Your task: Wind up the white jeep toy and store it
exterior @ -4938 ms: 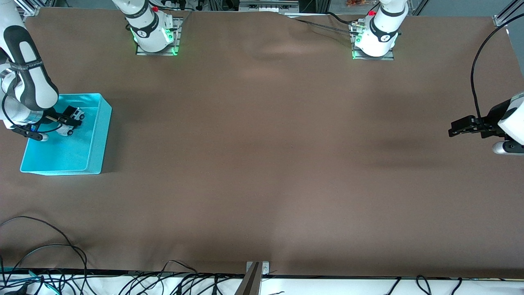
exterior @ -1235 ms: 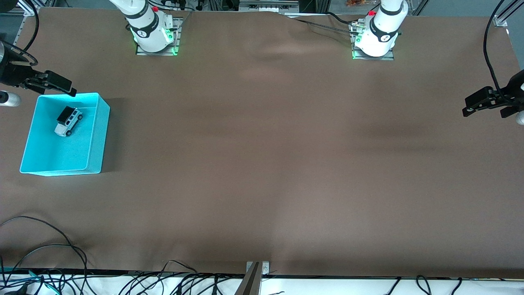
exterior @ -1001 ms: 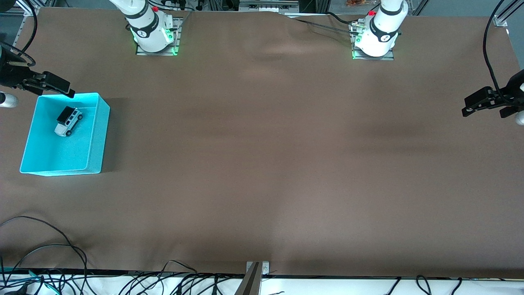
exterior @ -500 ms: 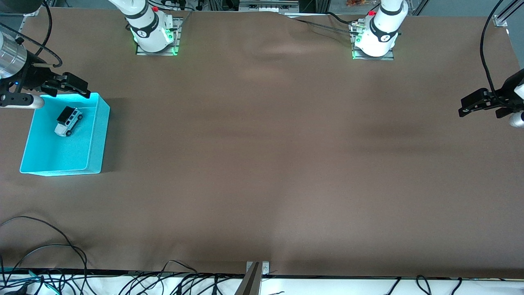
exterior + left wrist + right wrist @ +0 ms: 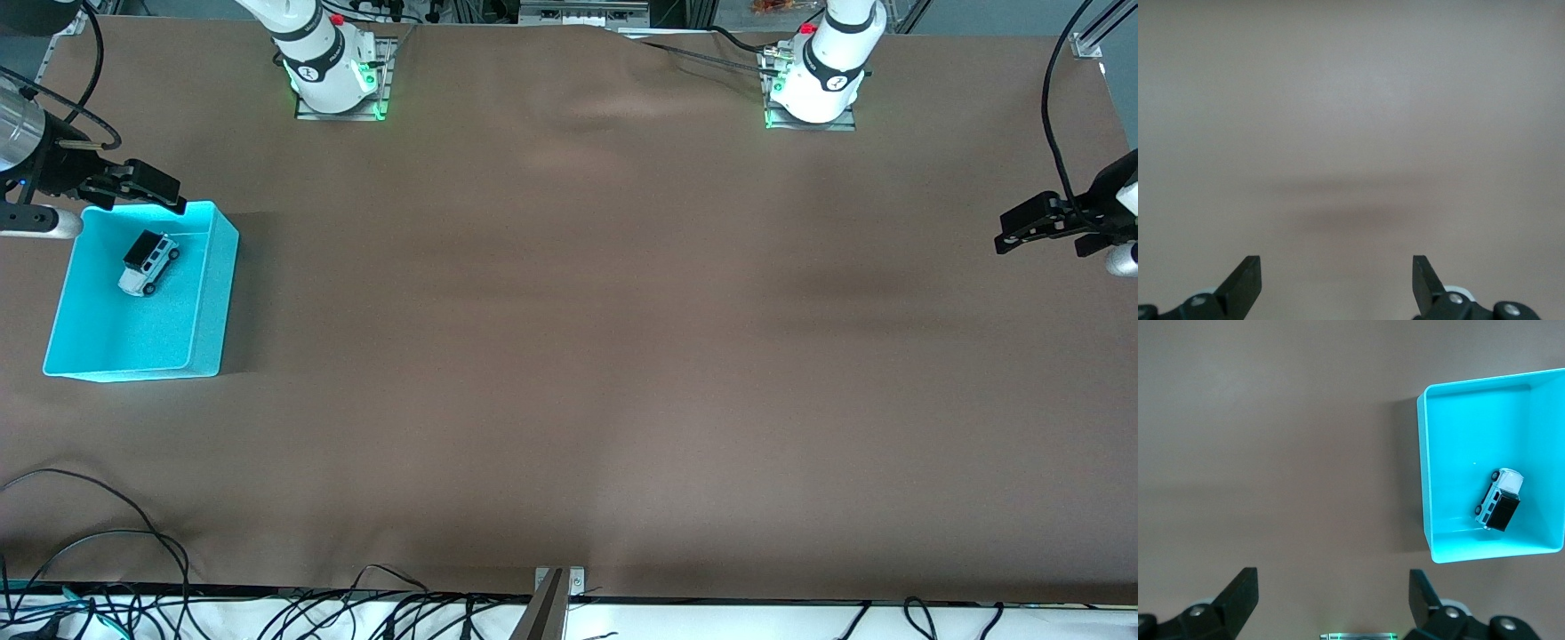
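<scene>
Turquoise plastic catches the eye at the right arm's end of the table: a rectangular bin [image 5: 200, 293] with thin, smooth walls and a faintly speckled floor, sitting flat on the brown cloth [image 5: 569, 356]. Inside it rests the white jeep toy [image 5: 148, 263], boxy, black-roofed, on its small wheels, angled across the half of the bin farther from the front camera and clear of the walls. And there's the right gripper [image 5: 133, 185], hanging up in the air over the bin's edge on the side toward the robot bases, its black fingers spread wide, holding nothing and touching nothing; the right wrist view looks straight down past those two wedge-shaped fingertips [image 5: 1241, 593] onto the bin [image 5: 1425, 480] and the jeep [image 5: 1499, 500]. Over at the other end, the left gripper [image 5: 1031, 227] waits above bare cloth near the table's edge, its jaws also wide apart and empty; the left wrist view shows only the matte brown cloth [image 5: 1351, 133] between its dark fingertips [image 5: 1245, 283]. The cloth lies mostly smooth, with soft ripples near the bases.
</scene>
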Motion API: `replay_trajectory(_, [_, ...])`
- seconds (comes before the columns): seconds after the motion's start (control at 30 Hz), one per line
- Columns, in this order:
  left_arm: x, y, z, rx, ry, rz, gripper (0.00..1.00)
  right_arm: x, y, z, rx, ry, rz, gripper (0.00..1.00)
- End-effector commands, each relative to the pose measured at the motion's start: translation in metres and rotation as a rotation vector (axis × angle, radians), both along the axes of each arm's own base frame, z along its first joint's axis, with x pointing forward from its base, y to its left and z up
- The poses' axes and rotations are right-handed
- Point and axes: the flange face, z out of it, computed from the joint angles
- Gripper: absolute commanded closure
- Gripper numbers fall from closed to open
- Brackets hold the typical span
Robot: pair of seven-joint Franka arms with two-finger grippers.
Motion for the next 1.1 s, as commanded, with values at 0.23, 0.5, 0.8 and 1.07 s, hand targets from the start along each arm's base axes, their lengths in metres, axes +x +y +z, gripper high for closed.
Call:
replay_trajectory(0.23, [-0.002,0.0,0.001,-0.029,-0.005,-0.015,0.0,-0.001,-0.024,0.002,-0.001,0.009,0.037,0.0])
replay_trajectory(0.5, [-0.002,0.0,0.0,-0.029,-0.003,-0.015,0.0,-0.003,-0.024,0.005,-0.002,0.003,0.037,0.0])
replay_trajectory(0.8, [-0.002,0.0,-0.002,-0.03,-0.002,-0.015,0.0,-0.001,-0.025,0.006,-0.002,0.0,0.032,0.0])
replay_trajectory(1.07, [-0.002,0.0,-0.001,-0.029,-0.003,-0.015,0.0,0.002,-0.035,0.004,-0.003,-0.005,0.015,0.0])
